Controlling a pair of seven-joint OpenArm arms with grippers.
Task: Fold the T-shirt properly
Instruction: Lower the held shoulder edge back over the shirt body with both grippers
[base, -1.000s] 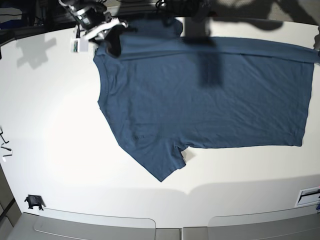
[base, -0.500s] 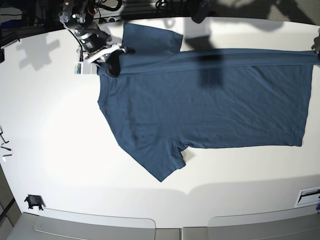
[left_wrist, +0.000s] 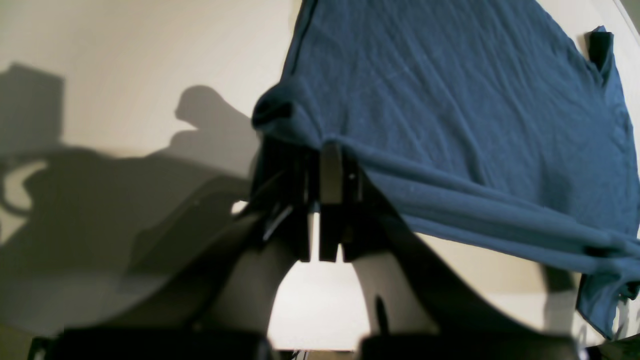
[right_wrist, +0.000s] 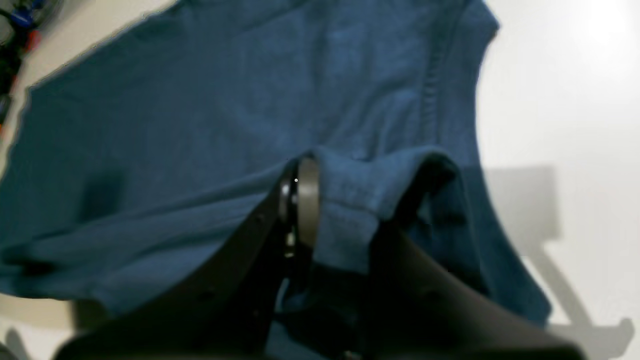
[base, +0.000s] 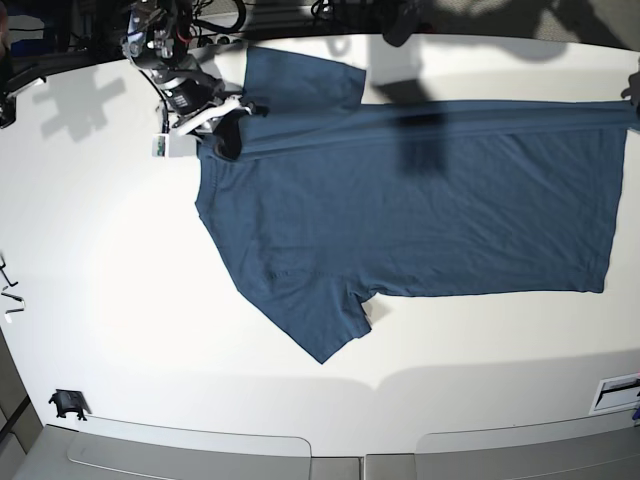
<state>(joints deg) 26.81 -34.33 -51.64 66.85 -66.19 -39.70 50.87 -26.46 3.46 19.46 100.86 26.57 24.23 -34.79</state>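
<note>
Along the worktop's (base: 100, 250) far edge, both pincers pinch the T-shirt's (base: 420, 210) lifted edge: right pincer (base: 222, 112), left pincer (left_wrist: 330, 170); keep it taut and level as you fold toward the near edge.

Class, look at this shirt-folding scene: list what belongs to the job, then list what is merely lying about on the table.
Belongs to the job:
- T-shirt
- right gripper, shut on the collar end
- left gripper, shut on the hem end

Just lying about:
- small black clip near the table's front corner
- white label at the table's edge
</note>
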